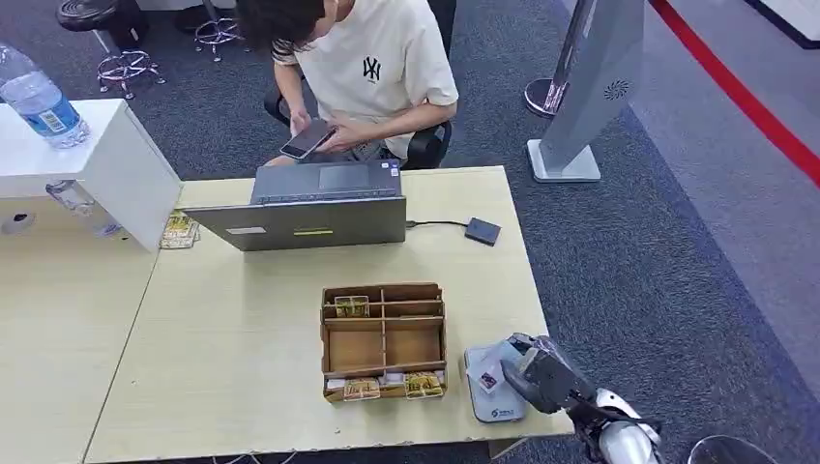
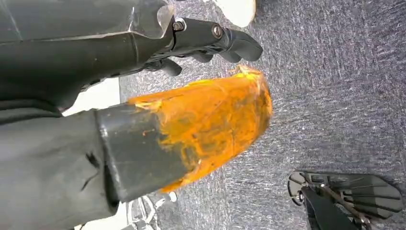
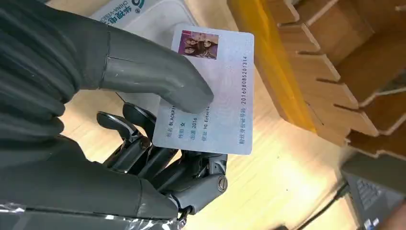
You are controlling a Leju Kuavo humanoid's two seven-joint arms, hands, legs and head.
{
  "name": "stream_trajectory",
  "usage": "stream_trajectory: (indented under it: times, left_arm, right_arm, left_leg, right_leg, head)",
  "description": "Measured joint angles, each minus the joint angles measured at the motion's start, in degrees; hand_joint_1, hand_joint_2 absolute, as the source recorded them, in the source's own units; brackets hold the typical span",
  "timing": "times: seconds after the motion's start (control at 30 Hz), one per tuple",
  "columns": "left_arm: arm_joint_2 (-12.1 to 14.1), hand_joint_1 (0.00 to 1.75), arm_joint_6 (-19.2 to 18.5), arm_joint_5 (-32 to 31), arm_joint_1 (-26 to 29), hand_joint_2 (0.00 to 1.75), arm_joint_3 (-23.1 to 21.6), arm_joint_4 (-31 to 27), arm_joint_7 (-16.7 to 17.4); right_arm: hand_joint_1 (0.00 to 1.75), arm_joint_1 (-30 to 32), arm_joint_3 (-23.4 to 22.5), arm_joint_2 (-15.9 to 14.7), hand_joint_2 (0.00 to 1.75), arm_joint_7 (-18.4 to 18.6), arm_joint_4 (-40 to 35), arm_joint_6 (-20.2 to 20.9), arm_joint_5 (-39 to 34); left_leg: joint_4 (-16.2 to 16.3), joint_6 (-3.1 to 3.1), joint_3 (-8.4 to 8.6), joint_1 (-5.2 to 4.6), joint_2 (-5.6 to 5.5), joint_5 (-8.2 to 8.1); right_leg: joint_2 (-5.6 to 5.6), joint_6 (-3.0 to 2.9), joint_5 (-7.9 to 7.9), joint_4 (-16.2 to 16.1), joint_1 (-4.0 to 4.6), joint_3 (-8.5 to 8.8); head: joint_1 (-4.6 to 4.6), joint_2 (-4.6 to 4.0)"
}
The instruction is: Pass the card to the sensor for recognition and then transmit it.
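Note:
My right hand (image 1: 534, 373) hovers at the table's near right corner, just above the pale grey card sensor (image 1: 491, 398). It pinches a white ID card (image 3: 210, 93) with a small photo and printed text between the thumb (image 3: 153, 76) and the dark fingers (image 3: 158, 158). The same card (image 1: 488, 376) shows as a small white patch over the sensor (image 3: 139, 12). My left hand (image 2: 201, 43) hangs beside my body over grey carpet, its dark fingers open and holding nothing.
A wooden card organiser (image 1: 384, 340) with cards in its slots stands left of the sensor. A laptop (image 1: 314, 208) and a small black box (image 1: 483, 231) on a cable sit farther back. A seated person (image 1: 367, 68) looks at a phone. A white box (image 1: 87, 164) carries a water bottle (image 1: 39, 97).

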Motion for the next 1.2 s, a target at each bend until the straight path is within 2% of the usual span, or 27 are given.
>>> stream_trajectory:
  times: [0.17,0.33,0.8,1.2]
  left_arm:
    - [0.0,0.0,0.0,0.06,0.0,0.0,0.48,0.0,0.0]
    - [0.0,0.0,0.0,0.02,0.0,0.0,0.79,0.0,0.0]
    - [0.0,0.0,-0.02,-0.68,0.0,0.0,1.42,0.0,-0.11]
    - [0.02,0.0,0.0,-0.77,-0.01,0.0,1.95,0.0,-0.09]
  right_arm:
    - [1.75,0.01,1.38,-0.33,1.75,0.35,-0.33,-0.7,0.81]
    - [1.75,-0.06,2.36,-0.96,1.75,1.68,-0.22,-3.21,2.8]
    - [1.75,-2.06,2.69,-2.08,1.75,3.54,3.76,-7.65,8.34]
    - [1.75,-2.77,3.54,-2.19,1.75,4.52,5.71,-8.09,10.95]
  left_leg:
    - [0.0,0.0,0.0,0.0,0.0,0.0]
    - [0.0,0.0,0.0,0.0,0.0,0.0]
    - [0.0,0.0,0.0,0.0,0.0,0.0]
    - [0.0,0.0,0.02,0.0,0.01,0.0]
  right_leg:
    - [0.0,0.0,0.0,0.0,0.0,0.0]
    - [0.0,0.0,0.0,0.0,0.0,0.0]
    - [0.0,0.0,0.0,0.0,0.0,0.0]
    - [0.01,0.0,0.0,0.0,0.0,0.01]
  head:
    - [0.02,0.0]
    - [0.0,0.0]
    - [0.0,0.0]
    - [0.02,0.0]
